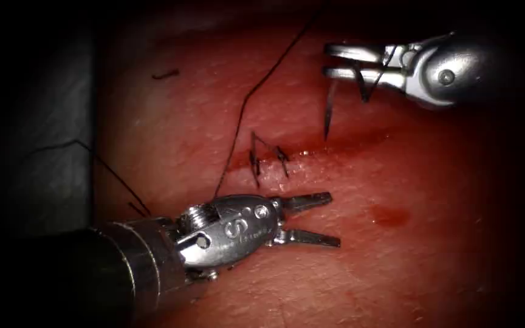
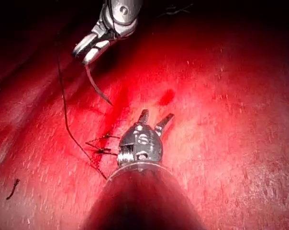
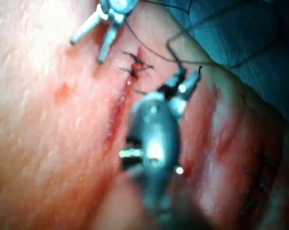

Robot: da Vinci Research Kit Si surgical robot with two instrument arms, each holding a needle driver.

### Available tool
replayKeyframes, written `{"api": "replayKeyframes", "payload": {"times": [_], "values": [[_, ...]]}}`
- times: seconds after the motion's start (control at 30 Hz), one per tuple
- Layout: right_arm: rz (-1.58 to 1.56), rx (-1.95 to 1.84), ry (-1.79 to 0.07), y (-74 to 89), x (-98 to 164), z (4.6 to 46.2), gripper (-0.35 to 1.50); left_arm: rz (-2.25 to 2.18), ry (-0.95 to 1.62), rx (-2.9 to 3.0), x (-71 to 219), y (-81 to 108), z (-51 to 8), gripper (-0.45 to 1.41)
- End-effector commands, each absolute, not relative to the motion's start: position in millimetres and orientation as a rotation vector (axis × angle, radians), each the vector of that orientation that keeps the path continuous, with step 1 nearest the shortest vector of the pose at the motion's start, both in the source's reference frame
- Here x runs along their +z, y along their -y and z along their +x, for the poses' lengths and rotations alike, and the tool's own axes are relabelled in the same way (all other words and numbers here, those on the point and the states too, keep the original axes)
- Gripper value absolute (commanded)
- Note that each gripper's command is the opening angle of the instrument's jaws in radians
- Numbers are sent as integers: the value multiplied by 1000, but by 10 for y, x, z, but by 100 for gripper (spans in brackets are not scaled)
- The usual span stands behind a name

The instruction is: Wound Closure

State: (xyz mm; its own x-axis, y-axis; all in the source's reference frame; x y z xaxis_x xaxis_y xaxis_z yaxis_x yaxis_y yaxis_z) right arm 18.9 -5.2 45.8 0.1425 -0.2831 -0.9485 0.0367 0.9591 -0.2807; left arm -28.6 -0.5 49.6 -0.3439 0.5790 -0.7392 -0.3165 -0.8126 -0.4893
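Red, wet tissue (image 1: 432, 255) covers the bench surface, and a dark cut (image 1: 311, 152) runs across it with red fluid (image 1: 389, 215) pooled along it and in a small spot below it. Near the left end of the cut sits a finished stitch (image 1: 268, 159) with short dark thread ends standing up from its knot.

From the lower left comes the left tool (image 1: 322, 218). Its two jaws are spread apart and they hold nothing; they hover just below the stitch and close above the tissue. In the left wrist view the same tool (image 2: 156, 120) shows its open jaws pointing toward the small red spot, with the stitch (image 2: 102, 144) just beside it.

From the upper right comes the right tool (image 1: 335, 62). Its jaws are closed on the needle (image 1: 329, 115), gripping it near its blunt end. The needle hangs down from the jaws and its sharp tip points at the cut, very near the surface; it is not inside the tissue. In the left wrist view the needle (image 2: 97, 88) curves down from the right tool (image 2: 87, 50).

A long thread (image 1: 256, 91) runs from the top edge down to the left tool's side of the stitch. One loose cut piece of thread (image 1: 165, 75) lies on the tissue at the upper left.
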Motion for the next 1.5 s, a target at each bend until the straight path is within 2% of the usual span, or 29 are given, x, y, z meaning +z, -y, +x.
{"api": "replayKeyframes", "payload": {"times": [0.03,0.2,0.3,0.43,0.63,0.7,0.9,1.5], "values": [[-214,-246,-1412,57,464,195,-35,-1322,318,2197,502,7,-295,2],[-247,-256,-1420,60,466,196,-35,-1242,249,2235,505,4,-302,-21],[-259,-256,-1423,62,466,196,-35,-1190,203,2243,507,0,-301,-25],[-273,-258,-1427,65,469,197,-35,-1136,137,2270,517,-7,-297,-16],[-280,-265,-1424,71,477,200,-35,-1070,78,2312,528,-12,-294,-21],[-281,-267,-1426,72,480,200,-35,-1046,75,2319,532,-13,-294,-21],[-286,-275,-1427,75,489,200,-35,-1018,58,2314,539,-15,-292,-5],[-309,-290,-1432,84,498,210,-35,-966,60,2344,558,3,-287,4]]}}
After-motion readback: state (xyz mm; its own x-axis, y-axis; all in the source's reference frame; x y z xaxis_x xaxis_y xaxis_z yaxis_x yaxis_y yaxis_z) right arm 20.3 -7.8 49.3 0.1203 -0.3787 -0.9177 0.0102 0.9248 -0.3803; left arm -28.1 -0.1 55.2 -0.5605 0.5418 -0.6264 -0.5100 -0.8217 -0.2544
